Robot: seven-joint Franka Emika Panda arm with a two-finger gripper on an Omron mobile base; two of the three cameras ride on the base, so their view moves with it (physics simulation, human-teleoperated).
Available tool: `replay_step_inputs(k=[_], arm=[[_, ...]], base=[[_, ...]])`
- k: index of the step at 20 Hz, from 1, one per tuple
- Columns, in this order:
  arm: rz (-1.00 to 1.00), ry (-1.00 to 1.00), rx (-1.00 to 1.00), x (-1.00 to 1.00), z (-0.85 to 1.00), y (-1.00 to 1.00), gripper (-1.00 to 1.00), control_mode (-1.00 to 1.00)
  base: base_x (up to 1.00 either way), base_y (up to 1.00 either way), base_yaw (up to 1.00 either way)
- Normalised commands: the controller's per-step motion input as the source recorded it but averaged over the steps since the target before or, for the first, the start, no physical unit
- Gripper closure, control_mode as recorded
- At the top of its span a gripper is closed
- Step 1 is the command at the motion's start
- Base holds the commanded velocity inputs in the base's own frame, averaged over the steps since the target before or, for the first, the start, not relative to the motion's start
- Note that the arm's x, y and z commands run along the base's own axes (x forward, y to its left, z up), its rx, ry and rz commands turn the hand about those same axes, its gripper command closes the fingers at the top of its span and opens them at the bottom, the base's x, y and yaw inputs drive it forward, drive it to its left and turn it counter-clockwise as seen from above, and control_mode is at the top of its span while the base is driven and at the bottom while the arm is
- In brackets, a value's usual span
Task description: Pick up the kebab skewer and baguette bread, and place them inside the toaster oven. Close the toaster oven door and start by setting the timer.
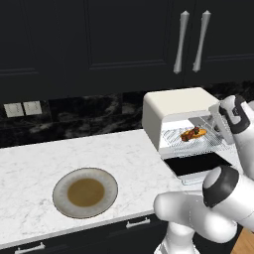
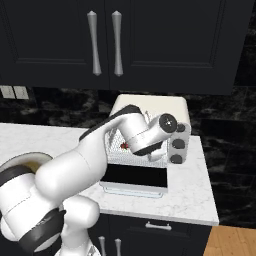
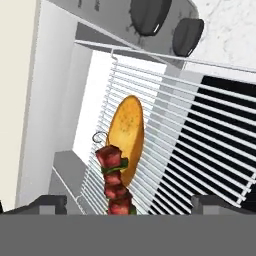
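Note:
The cream-white toaster oven (image 1: pixel 174 106) stands at the counter's right end, and its door (image 1: pixel 198 163) is folded down flat. On the wire rack (image 3: pixel 200 145) inside lie the golden baguette bread (image 3: pixel 127 127) and the kebab skewer (image 3: pixel 115 182) with red and green chunks, the skewer overlapping the bread's near end. Both also show as the small food pile (image 1: pixel 193 134) on the rack. My gripper (image 3: pixel 130 205) is open at the oven mouth, its fingertips (image 3: pixel 50 202) wide apart to either side of the skewer's near end and gripping nothing. The dark knobs (image 3: pixel 150 15) sit beside the opening.
A round plate (image 1: pixel 85 192) with a brown centre lies on the white marble counter (image 1: pixel 39 163), left of the oven. Dark cabinets with silver handles (image 1: pixel 181 42) hang above. My arm (image 2: pixel 100 145) covers much of the oven front in the right base view.

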Motion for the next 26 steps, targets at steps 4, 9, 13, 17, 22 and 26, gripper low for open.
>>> replay_step_inputs(k=[4, 9, 13, 17, 22, 26], arm=[[0.52, -0.07, -0.25, -0.30, -0.20, -0.02, -1.00, -1.00], [0.40, -0.18, -0.37, -0.35, -0.29, 0.14, -1.00, -1.00], [0.24, -0.40, -0.38, -0.49, -0.40, 0.58, -1.00, -1.00], [0.05, -0.57, -0.12, -0.46, -0.38, 0.67, -1.00, -1.00], [-0.02, -0.36, -0.02, 0.13, -0.01, 0.21, -1.00, -1.00], [0.00, -0.18, -0.20, -0.01, -0.06, -0.27, -1.00, -1.00]], base=[[0.00, 0.00, 0.00], [0.00, 0.00, 0.00], [0.00, 0.00, 0.00], [0.00, 0.00, 0.00], [0.00, 0.00, 0.00], [0.00, 0.00, 0.00]])
